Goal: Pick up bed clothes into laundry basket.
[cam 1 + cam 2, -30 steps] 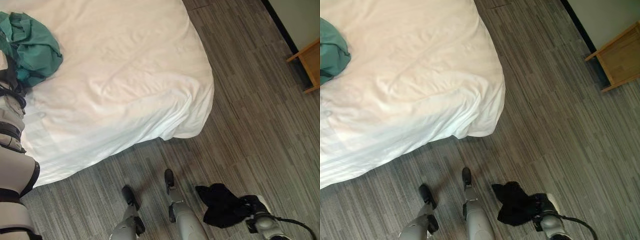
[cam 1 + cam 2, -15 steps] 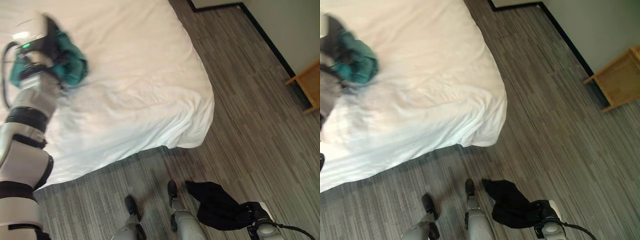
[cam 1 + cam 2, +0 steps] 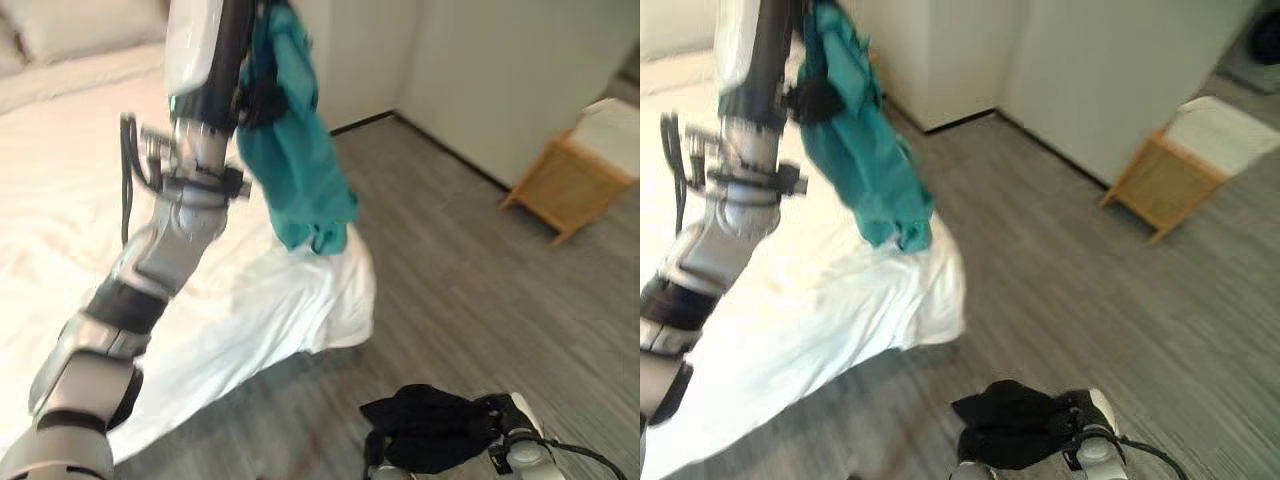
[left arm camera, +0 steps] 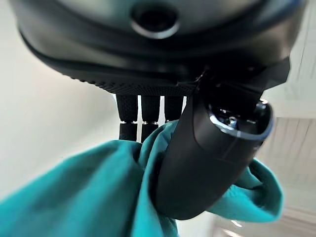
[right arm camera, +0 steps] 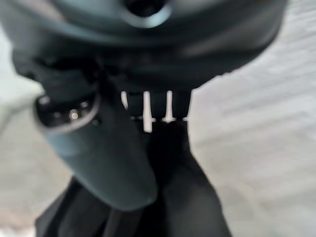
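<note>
Our left hand [image 3: 262, 98] has its fingers [image 4: 140, 118] and thumb curled round the teal garment [image 3: 295, 160], which hangs below them over the bed [image 3: 60, 240]. Our right hand [image 3: 497, 418], well above the floor, pinches the black garment [image 3: 425, 428]. We judge both picked up — next comes carrying them to the laundry basket [image 3: 570, 180], well apart, and releasing.

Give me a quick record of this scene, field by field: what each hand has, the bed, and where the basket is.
left hand: raised high, shut on the teal garment, which hangs above the bed's corner
right hand: well above the floor, shut on the black garment
bed: white sheet, rumpled at the near corner
laundry basket: wicker with a white liner, on the floor by the wall, apart from both hands
floor: grey striped
</note>
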{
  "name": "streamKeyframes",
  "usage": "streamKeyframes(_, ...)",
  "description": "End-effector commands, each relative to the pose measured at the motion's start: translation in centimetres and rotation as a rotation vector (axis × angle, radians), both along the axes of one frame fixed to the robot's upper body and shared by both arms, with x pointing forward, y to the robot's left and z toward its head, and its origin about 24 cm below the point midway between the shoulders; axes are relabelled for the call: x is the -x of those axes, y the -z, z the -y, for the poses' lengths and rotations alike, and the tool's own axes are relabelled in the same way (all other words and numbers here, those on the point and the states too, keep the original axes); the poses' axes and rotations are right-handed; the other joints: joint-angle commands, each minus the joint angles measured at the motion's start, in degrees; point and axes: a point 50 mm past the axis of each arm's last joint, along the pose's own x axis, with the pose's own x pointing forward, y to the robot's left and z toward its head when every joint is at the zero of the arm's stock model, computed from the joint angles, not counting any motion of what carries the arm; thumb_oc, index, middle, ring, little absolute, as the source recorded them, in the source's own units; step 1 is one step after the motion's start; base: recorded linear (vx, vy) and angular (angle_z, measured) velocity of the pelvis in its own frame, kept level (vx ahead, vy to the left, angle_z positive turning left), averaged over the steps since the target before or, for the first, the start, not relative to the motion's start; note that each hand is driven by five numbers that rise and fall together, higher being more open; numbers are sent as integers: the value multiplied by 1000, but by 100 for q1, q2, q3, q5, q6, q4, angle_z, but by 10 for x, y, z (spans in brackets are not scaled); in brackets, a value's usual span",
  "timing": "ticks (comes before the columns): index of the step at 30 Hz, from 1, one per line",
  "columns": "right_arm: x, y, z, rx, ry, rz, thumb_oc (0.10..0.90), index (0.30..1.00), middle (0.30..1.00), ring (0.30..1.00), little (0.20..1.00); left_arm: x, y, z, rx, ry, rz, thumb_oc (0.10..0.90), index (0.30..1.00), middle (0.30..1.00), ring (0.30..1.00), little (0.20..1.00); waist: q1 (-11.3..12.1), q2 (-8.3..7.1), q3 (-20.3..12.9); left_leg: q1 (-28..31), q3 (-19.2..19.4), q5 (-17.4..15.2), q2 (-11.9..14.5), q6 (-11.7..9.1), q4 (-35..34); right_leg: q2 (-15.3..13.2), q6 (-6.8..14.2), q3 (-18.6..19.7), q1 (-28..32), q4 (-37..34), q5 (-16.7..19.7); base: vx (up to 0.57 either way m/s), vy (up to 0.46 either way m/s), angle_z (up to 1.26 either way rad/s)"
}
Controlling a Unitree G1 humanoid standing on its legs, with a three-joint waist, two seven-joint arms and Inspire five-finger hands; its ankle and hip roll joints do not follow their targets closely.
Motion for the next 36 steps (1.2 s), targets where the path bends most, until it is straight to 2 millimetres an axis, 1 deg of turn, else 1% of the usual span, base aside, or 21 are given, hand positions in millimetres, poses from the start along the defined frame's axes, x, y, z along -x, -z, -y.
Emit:
streamKeyframes(1,-36,-78,36,221,-8,279,400,300,300,300,300,17,0,-21,194,79,23,400,300,300,300,300,164,208,4,-624,-131,326,208,-82,-79,-1295,744,-1297,944,465,123,-154,-230,-106)
streamKeyframes(2,-48,-103,30,230,-45,392,400,300,300,300,300,25,38,-36,298,80,-115,400,300,300,300,300,249,195,-20,-570,79,427,261,-108,-79,-1358,746,-1527,1063,537,136,-97,-171,-106)
streamKeyframes(3,-47,-102,30,233,-50,387,400,300,300,300,300,27,40,-38,303,80,-120,400,300,300,300,300,246,209,-37,-551,98,431,263,-116,-79,-1357,745,-1509,1068,535,135,-149,-267,-106)
streamKeyframes(5,-60,-136,17,233,-126,540,400,300,300,300,300,44,82,-45,439,135,-286,400,300,300,300,300,326,234,-67,-567,325,695,465,-243,-79,-1190,646,-1534,1233,292,-146,-187,-359,-116)
streamKeyframes(6,-60,-135,16,233,-129,536,400,300,300,300,300,45,83,-46,441,136,-290,400,300,300,300,300,333,247,-78,-555,337,722,498,-271,-79,-1153,617,-1528,1243,272,-160,-237,-495,-111)
streamKeyframes(7,-64,-148,4,233,-192,601,400,300,300,300,300,56,95,-48,500,151,-332,400,300,300,300,300,354,307,-64,-558,480,1006,750,-425,-79,-948,521,-1481,1280,-17,-439,-154,-430,-87)
streamKeyframes(10,-65,-157,-18,224,-288,668,400,300,300,300,300,68,109,-47,572,168,-372,400,300,300,300,300,328,517,-33,-521,632,1442,1206,-718,-79,-552,327,-1278,1325,-368,-658,-151,-435,-105)
streamKeyframes(12,-68,-166,-30,235,-334,716,400,300,300,300,300,69,115,-43,644,185,-388,400,300,300,300,300,294,696,25,-498,656,1616,1396,-828,-79,-368,256,-1147,1302,-405,-816,-147,-292,-64)
streamKeyframes(14,-70,-169,-36,229,-354,739,400,300,300,300,300,70,118,-40,664,195,-396,400,300,300,300,300,271,765,55,-476,655,1650,1441,-847,-78,-287,215,-1050,1302,-415,-890,-65,-166,-31)
streamKeyframes(15,-56,-218,-38,200,-411,918,400,300,300,300,300,77,119,-56,668,133,-391,400,300,300,300,300,114,811,83,-362,754,1746,1537,-920,-65,-175,198,-902,1281,-415,-971,-16,-165,-28)
streamKeyframes(16,-35,-195,-35,147,-414,866,400,300,300,300,300,80,121,-61,703,119,-375,400,300,300,300,300,-27,924,207,-306,670,1912,1532,-914,-14,-52,161,-654,1279,-415,-1077,-16,-208,-29)
streamKeyframes(17,-35,-185,-34,115,-400,830,400,300,300,300,300,81,126,-56,728,138,-398,400,300,300,300,300,103,944,278,-356,283,1969,1387,-865,16,10,114,-528,1291,-415,-1129,-4,-124,-47)
streamKeyframes(18,-35,-185,-33,115,-400,831,400,300,300,300,300,80,126,-56,728,138,-398,400,300,300,300,300,106,944,276,-362,288,1973,1388,-855,14,11,109,-527,1283,-415,-1122,-13,-191,-94)
streamKeyframes(19,-42,-186,-47,81,-427,870,400,300,300,300,300,81,129,-49,753,163,-412,400,300,300,300,300,360,882,350,-615,-792,1431,852,-510,177,56,38,-271,1202,-415,-1143,-10,-123,-129)
streamKeyframes(20,-42,-186,-47,80,-427,871,400,300,300,300,300,80,129,-50,752,163,-411,400,300,300,300,300,345,860,338,-670,-805,1354,830,-474,256,19,59,-280,1188,-415,-1145,-54,-247,-149)
streamKeyframes(21,-46,-182,-57,-12,-441,880,400,300,300,300,300,77,132,-42,756,182,-423,400,300,300,300,300,475,763,354,-759,-1314,762,363,-132,302,70,5,-13,1047,-415,-1004,-44,-100,-118)
streamKeyframes(25,-49,-175,-64,-67,-458,861,400,300,300,300,300,73,139,-30,778,204,-460,400,300,300,300,300,534,721,340,-744,-1542,426,-14,13,358,150,19,278,977,-415,-904,11,-89,-142)
streamKeyframes(26,-52,-172,-70,-81,-479,847,400,300,300,300,300,69,147,-16,794,244,-509,400,300,300,300,300,594,690,364,-890,-1964,205,-454,146,429,183,45,474,924,-415,-818,37,-44,-131)
streamKeyframes(28,-53,-169,-70,-85,-478,837,400,300,300,300,300,65,152,-5,802,274,-543,400,300,300,300,300,702,615,421,-1222,-2550,192,-880,195,529,247,32,662,920,-415,-733,48,-82,-83)
streamKeyframes(31,-51,-162,-70,-98,-467,811,400,300,300,300,300,61,160,5,807,285,-596,400,300,300,300,300,649,623,416,-1021,-2549,316,-844,228,139,437,16,879,973,-415,-739,75,-43,-119)
streamKeyframes(36,-45,-154,-67,-106,-443,777,400,300,300,300,300,58,169,10,754,267,-661,400,300,300,300,300,480,532,273,-674,-2454,325,-718,232,-79,529,-54,857,1151,-415,-798,89,0,-72)
